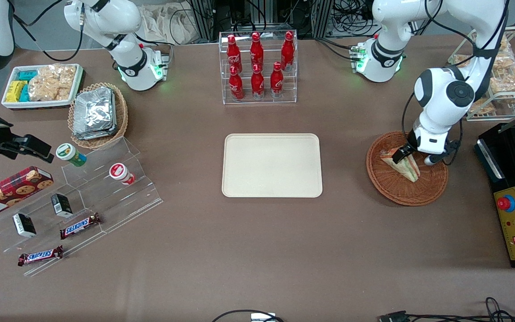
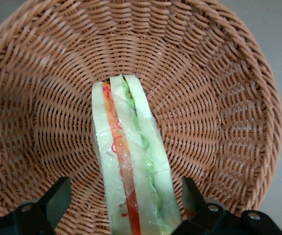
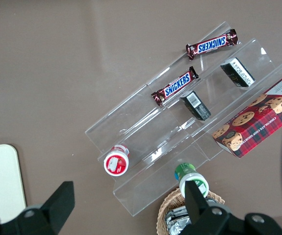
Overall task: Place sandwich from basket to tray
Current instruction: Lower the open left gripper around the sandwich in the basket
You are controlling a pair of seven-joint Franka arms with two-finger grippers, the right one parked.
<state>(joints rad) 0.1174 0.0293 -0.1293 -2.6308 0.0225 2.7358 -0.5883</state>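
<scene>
Lying in the basket (image 2: 219,98), the sandwich (image 2: 131,166) sits between the open claw's (image 2: 126,196) untouching fingers.

The white, jointed left arm is bent downward from its base at the working arm's end of the tabletop, with the wrist held low and the forearm nearly upright. Its black two-finger gripper (image 1: 411,157) is pointed down and held low. In the left wrist view the two dark fingers (image 2: 57,198) are seen spread wide apart, one on each side, neither pressed against anything.
</scene>
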